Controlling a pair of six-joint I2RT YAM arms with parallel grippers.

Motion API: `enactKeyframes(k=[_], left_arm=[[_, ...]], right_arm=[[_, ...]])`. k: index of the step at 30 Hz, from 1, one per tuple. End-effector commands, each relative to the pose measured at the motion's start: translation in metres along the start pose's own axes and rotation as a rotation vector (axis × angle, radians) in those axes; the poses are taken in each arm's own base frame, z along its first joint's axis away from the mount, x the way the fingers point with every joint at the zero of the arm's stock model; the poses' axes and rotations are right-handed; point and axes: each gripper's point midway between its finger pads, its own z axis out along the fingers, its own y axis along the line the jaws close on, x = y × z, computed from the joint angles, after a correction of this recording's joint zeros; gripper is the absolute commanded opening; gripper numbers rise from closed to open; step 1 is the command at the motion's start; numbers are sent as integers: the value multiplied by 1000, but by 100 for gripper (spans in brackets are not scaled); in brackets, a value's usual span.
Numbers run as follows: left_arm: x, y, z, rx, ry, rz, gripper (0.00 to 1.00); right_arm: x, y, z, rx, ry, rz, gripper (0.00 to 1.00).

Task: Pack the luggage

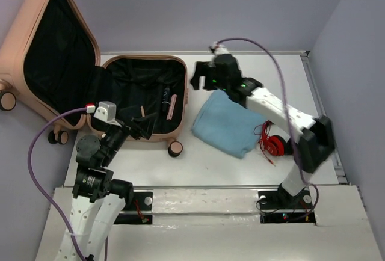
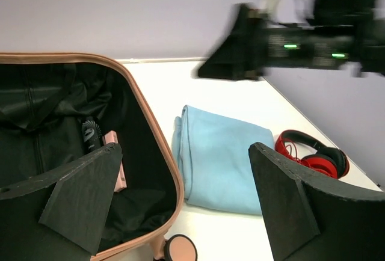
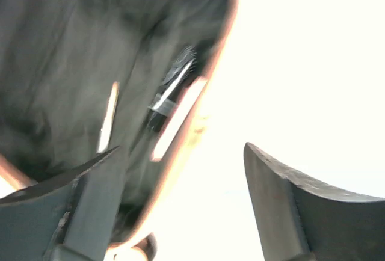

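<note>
luggage: rigid, bulky, probably heavy; grip rim.
left end effector: spread, empty.
right end effector: spread, empty.

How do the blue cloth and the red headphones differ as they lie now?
The blue cloth is folded, flat and soft; the red headphones are a rigid red-and-black band with a thin cable. The cloth is much the larger. The cloth lies nearer the luggage, the headphones beyond it. Both rest on the table, outside the open luggage.
</note>
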Motion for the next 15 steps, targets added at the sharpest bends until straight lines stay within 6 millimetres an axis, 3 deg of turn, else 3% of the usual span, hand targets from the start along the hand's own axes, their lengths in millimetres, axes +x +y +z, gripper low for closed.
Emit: enactKeyframes(k=[1,2,3,4,5,6,9,12,15], left_arm=[[-28,-14,-6,28,-81,21,99],[-27,-15,-6,31,-78,20,99],[-26,-17,-7,39,-74,15,99],[-25,-19,-7,44,-70,12,99],[-24,-20,-7,51,-66,10,99],[-25,-24,-7,66,-64,8,99],[-27,-31,-11,88,-77,8,99],[-23,-34,-13,96,-58,2,99],[-22,-39,-16,119,-55,0,99]], right_arm=[[8,-139,-88,421,-179,96,86],[21,-160,-109,496,-185,111,89],[20,-180,-157,597,-264,162,88],[60,-209,-174,694,-218,171,86],[76,-231,-197,777,-209,204,83],[75,-237,-225,802,-265,231,80],[105,-265,-258,923,-216,283,78],[108,-271,-253,931,-201,342,76],[114,-291,-234,998,-138,356,80]])
